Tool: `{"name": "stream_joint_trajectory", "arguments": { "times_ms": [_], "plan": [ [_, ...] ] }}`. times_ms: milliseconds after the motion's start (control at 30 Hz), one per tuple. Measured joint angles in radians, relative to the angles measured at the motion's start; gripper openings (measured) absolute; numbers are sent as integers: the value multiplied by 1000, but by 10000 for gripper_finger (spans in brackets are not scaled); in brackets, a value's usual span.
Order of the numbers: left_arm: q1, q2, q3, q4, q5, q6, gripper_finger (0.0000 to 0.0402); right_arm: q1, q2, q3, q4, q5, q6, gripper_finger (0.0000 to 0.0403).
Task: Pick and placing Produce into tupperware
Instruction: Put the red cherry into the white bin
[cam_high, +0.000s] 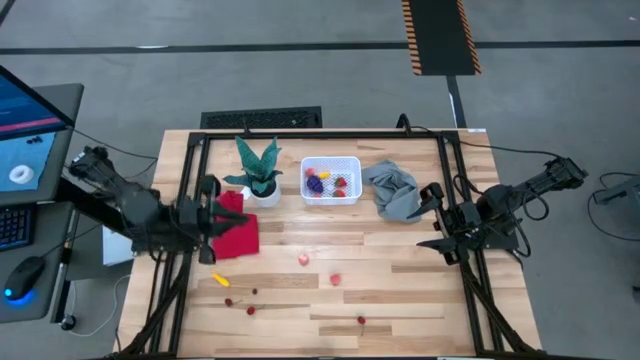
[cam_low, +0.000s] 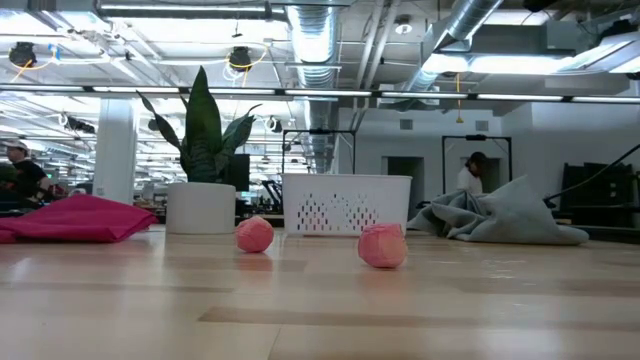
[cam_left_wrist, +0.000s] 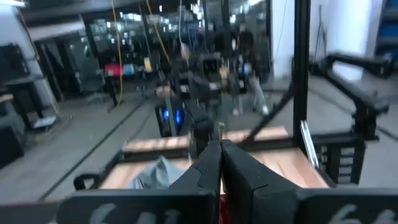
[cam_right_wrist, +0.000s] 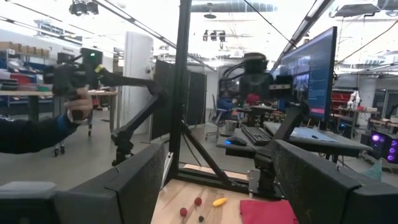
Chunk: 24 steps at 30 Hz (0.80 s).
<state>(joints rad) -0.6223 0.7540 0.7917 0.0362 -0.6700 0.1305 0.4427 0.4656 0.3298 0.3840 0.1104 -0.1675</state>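
Note:
The white tupperware (cam_high: 330, 190) (cam_low: 346, 203) stands at the table's far middle, holding a purple grape bunch (cam_high: 315, 184), a yellow piece and red strawberries (cam_high: 341, 183). More produce lies loose on the table: two pink balls (cam_high: 303, 259) (cam_high: 336, 279) (cam_low: 254, 234) (cam_low: 382, 246), a yellow piece (cam_high: 220, 279) (cam_right_wrist: 219, 201) and dark red cherries (cam_high: 250, 310) (cam_high: 361, 320). My left gripper (cam_high: 212, 205) (cam_left_wrist: 221, 163) is shut and level, above the red cloth (cam_high: 238, 236) at the left. My right gripper (cam_high: 434, 218) (cam_right_wrist: 227, 186) stands open at the right, next to the grey cloth (cam_high: 393, 192), with nothing between its fingers.
A green potted plant (cam_high: 258, 170) (cam_low: 200, 207) stands just left of the tupperware. The red cloth (cam_low: 80, 218) lies at the left and the grey cloth (cam_low: 500, 215) at the right. A black frame (cam_high: 320, 133) borders the table. A person's hand (cam_right_wrist: 74, 107) shows beyond the table.

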Motion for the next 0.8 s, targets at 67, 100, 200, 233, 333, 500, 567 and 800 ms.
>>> {"name": "stream_joint_trajectory", "arguments": {
  "times_ms": [67, 100, 200, 233, 333, 500, 567, 800],
  "plan": [
    [56, -31, -9, 39, 48, 15, 0, 0, 0, 0, 0, 0, 1, 317],
    [85, -43, -12, 48, 63, 17, 0, 0, 0, 0, 0, 0, 1, 317],
    [179, -52, -12, 87, 112, 19, 0, 0, 0, 0, -1, 0, 1, 317],
    [211, -47, -12, 106, 122, 20, 0, 0, 0, 0, -1, 0, 1, 317],
    [307, -21, -12, 166, 169, 22, 0, 0, 0, 0, -1, 0, 1, 317],
    [488, 50, -12, 252, 376, 14, 0, 0, 0, 0, 0, 0, 1, 317],
    [563, 87, -12, 288, 476, -23, 0, 0, 0, 0, -1, 0, 1, 317],
    [783, 260, -12, 410, 711, -175, 0, 0, 0, 0, -1, 0, 1, 317]
  ]
}}
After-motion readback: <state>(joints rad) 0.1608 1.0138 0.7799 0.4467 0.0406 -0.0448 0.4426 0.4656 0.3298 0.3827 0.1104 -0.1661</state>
